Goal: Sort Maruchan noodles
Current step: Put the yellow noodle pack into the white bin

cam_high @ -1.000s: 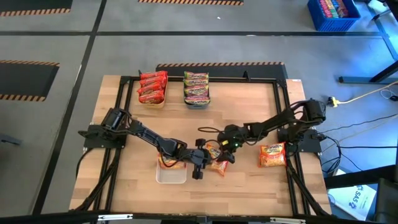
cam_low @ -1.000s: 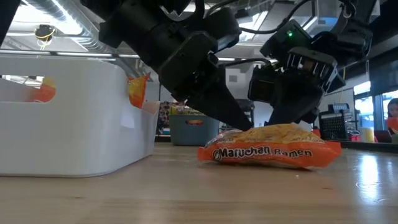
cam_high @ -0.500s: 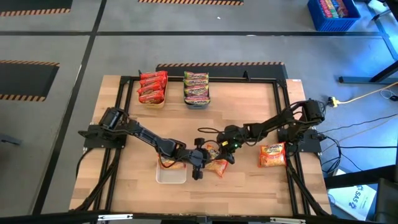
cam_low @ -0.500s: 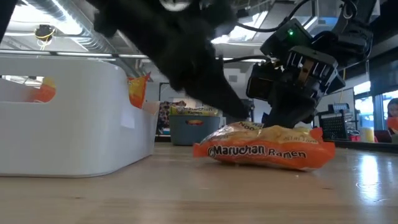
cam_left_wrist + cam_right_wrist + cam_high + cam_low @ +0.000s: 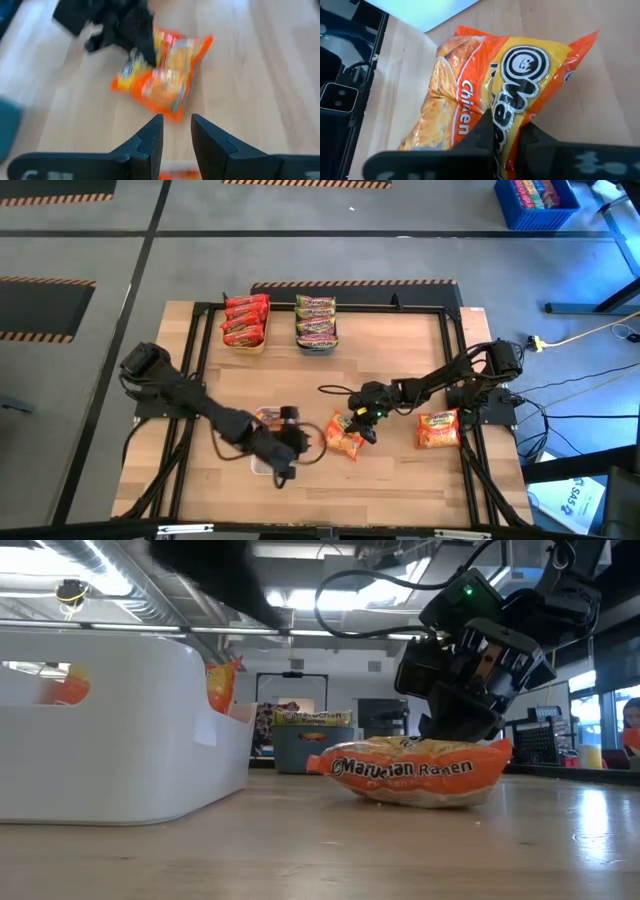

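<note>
Pale wooden tabletop (image 5: 400, 370) filled mid-frame in the high view; just right of centre, the right gripper (image 5: 357, 423) had clenched on an orange crinkly plastic noodle packet (image 5: 343, 438), apparently to lift it for sorting. Lower left, the left gripper (image 5: 281, 472) hovered over the white tray (image 5: 120, 730), fingers narrowly parted, empty.
</note>
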